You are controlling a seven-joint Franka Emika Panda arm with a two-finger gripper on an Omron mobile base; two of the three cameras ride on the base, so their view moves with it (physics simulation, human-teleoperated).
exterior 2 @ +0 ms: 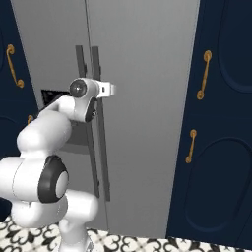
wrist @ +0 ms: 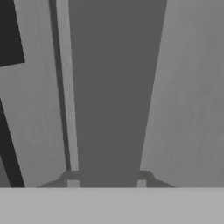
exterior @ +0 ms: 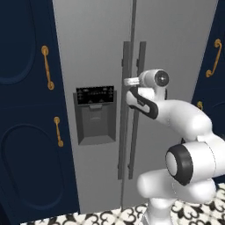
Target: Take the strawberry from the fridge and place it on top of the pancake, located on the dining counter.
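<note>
The grey two-door fridge point(exterior: 96, 48) stands straight ahead with both doors closed, and a black dispenser panel point(exterior: 96, 95) sits on its left door. My gripper point(wrist: 107, 177) is shut on the right door's long dark handle point(wrist: 116, 87), one fingertip on each side of the bar. From the base, the hand point(exterior: 130, 81) reaches the handles at about dispenser height, and it shows again as the hand point(exterior 2: 106, 88) in the right base view. The strawberry, the pancake and the dining counter are out of view.
Navy cabinets with gold handles flank the fridge on the left point(exterior: 26, 110) and on the right point(exterior 2: 221, 123). The left door's handle point(exterior: 125, 110) runs close beside the gripped one. Patterned floor tiles point(exterior 2: 147, 243) lie below.
</note>
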